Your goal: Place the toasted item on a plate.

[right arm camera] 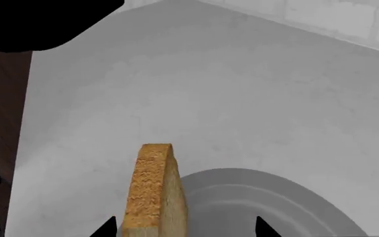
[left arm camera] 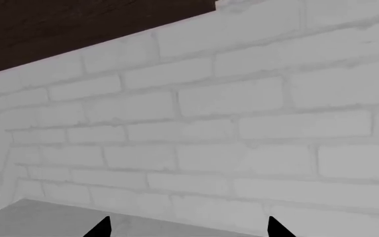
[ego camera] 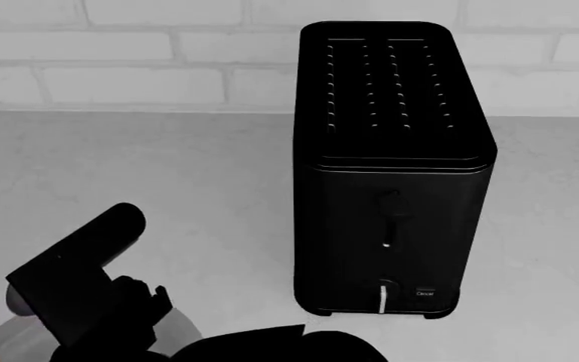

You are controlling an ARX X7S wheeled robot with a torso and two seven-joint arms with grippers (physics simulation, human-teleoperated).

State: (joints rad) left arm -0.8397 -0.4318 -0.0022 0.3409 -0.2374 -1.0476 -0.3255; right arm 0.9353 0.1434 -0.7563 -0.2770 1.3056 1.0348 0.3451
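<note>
1. Standing on its thin edge, the toast (right arm camera: 154, 190) sits between the two dark tips of the right gripper (right arm camera: 184, 228) in the right wrist view, closer to one tip than the other.
2. The right jaws look open around the toast, but only the tip ends show, so any touch is hard to see.
3. The grey plate (right arm camera: 295, 207) lies on the bench (right arm camera: 209, 98) just beside the toast, partly behind it. I cannot tell if the toast touches the plate.
4. The plate and the toast are both cut off at the picture's edge. Far behind them, the brick wall (right arm camera: 321, 19) meets the bench's back edge.
5. The left gripper (left arm camera: 188, 228) points at the brick wall. Its two tips stand wide apart with nothing between them.
6. In the head view, the black toaster (ego camera: 390, 166) stands near the back edge of the bench, and its slots look dark.
7. A black arm (ego camera: 88, 286) shows low in the head view, over a bit of grey plate rim (ego camera: 13, 339) that is mostly hidden
</note>
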